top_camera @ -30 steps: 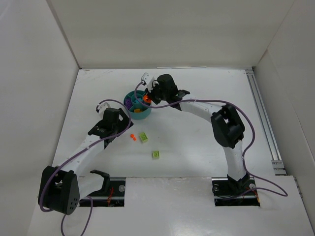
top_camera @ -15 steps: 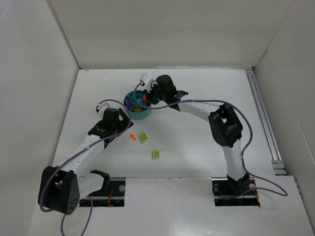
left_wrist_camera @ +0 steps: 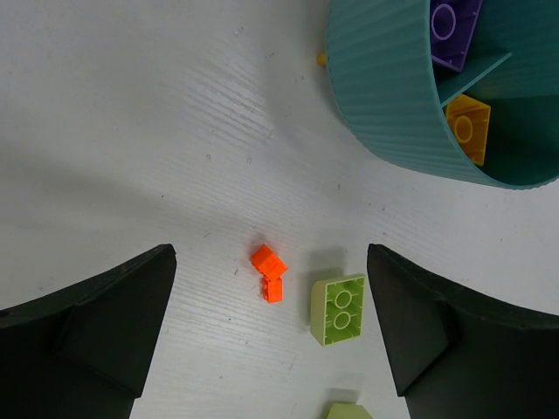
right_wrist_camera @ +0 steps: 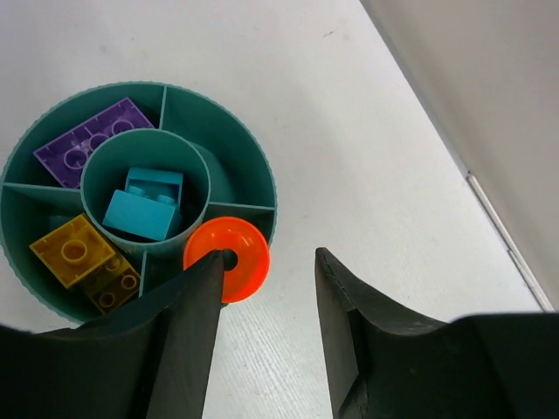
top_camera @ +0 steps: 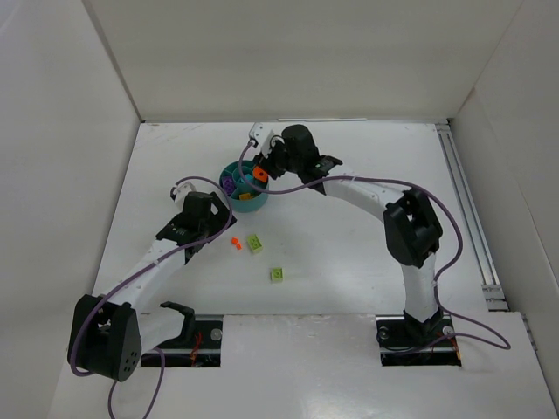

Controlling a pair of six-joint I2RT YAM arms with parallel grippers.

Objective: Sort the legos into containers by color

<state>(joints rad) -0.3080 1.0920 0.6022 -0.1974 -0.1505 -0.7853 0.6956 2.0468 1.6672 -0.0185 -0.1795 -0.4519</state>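
Observation:
The teal dish (right_wrist_camera: 262, 188) holds a purple brick (right_wrist_camera: 87, 140) in one wedge, teal bricks (right_wrist_camera: 144, 205) in the central well and yellow bricks (right_wrist_camera: 74, 251) in another wedge. My right gripper (right_wrist_camera: 269, 262) is open just above the dish's rim (top_camera: 244, 185). A rounded orange-red piece (right_wrist_camera: 229, 258) sits at its left fingertip over the rim, and I cannot tell whether it rests on the dish. My left gripper (left_wrist_camera: 271, 257) is open above the table, with a small orange piece (left_wrist_camera: 268, 272) and a lime brick (left_wrist_camera: 337, 308) between its fingers.
A second lime brick (top_camera: 277, 274) lies nearer the arm bases and shows at the bottom edge of the left wrist view (left_wrist_camera: 348, 410). White walls enclose the table on the left, back and right. A rail (top_camera: 467, 209) runs along the right side.
My right wrist has risen slightly over the dish. The orange-red piece stays at its fingertip. The left arm has not moved.

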